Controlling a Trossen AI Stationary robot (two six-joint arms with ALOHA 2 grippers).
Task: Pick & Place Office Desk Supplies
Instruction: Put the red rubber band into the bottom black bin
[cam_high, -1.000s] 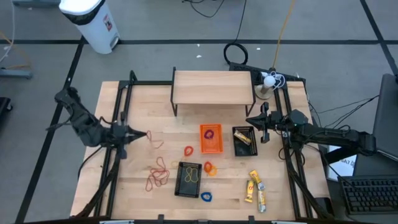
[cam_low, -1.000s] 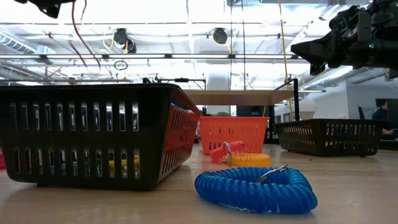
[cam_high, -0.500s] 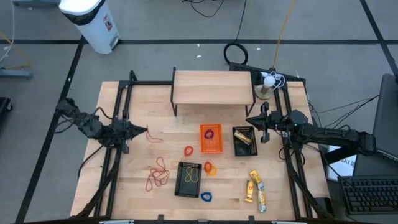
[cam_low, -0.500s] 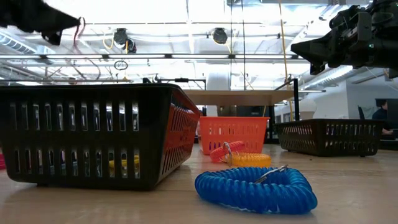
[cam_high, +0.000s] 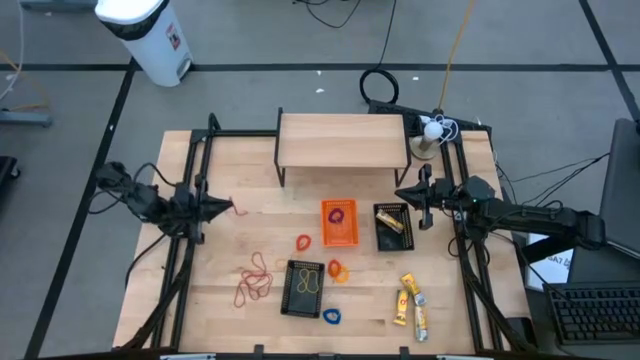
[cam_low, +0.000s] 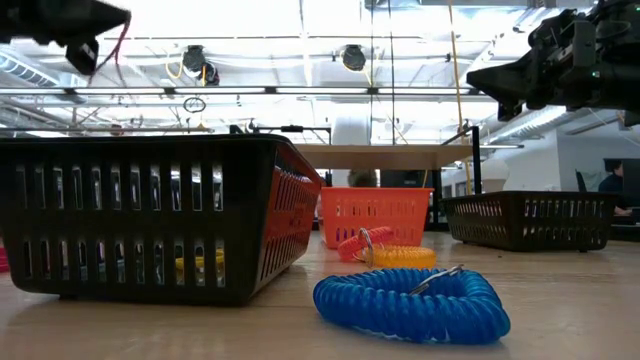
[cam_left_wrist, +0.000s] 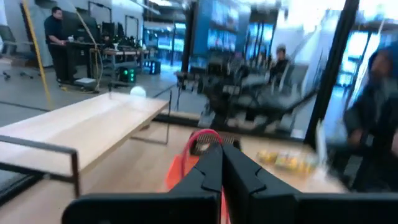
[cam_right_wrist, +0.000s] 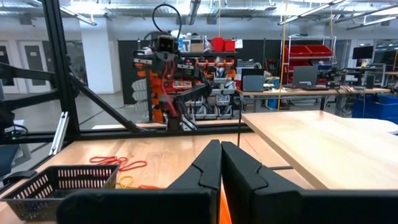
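Note:
My left gripper (cam_high: 226, 208) hovers over the table's left part, shut on a thin red rubber band (cam_high: 233, 207). More red and brown rubber bands (cam_high: 255, 280) lie loose on the wood near the front left. A red ring (cam_high: 303, 242), an orange coil (cam_high: 338, 270), a blue coil (cam_low: 410, 300) and yellow packets (cam_high: 410, 300) rest flat on the table. My right gripper (cam_high: 400, 193) is shut on nothing, above the table just beyond the far right corner of the right black basket (cam_high: 393, 225). My left gripper pinches the red rubber band between its two fingertips; a loop of it (cam_left_wrist: 205, 135) arches over the tips. The fingers lie level and point toward the table's right. The band is lifted clear of the table and a slack strand (cam_low: 118, 45) hangs below the fingers.
An orange basket (cam_high: 339, 222) stands mid-table, and a second black basket (cam_high: 304, 287) stands near the front. A wooden shelf (cam_high: 343, 140) spans the back. Black frame rails (cam_high: 190, 200) run along both sides. People show in the room beyond the table.
My left gripper has shifted only slightly, rolling and levelling out, still shut on the red band. The band, which trailed long below it, now hangs short and bunched at the tips. My right arm has kept still.

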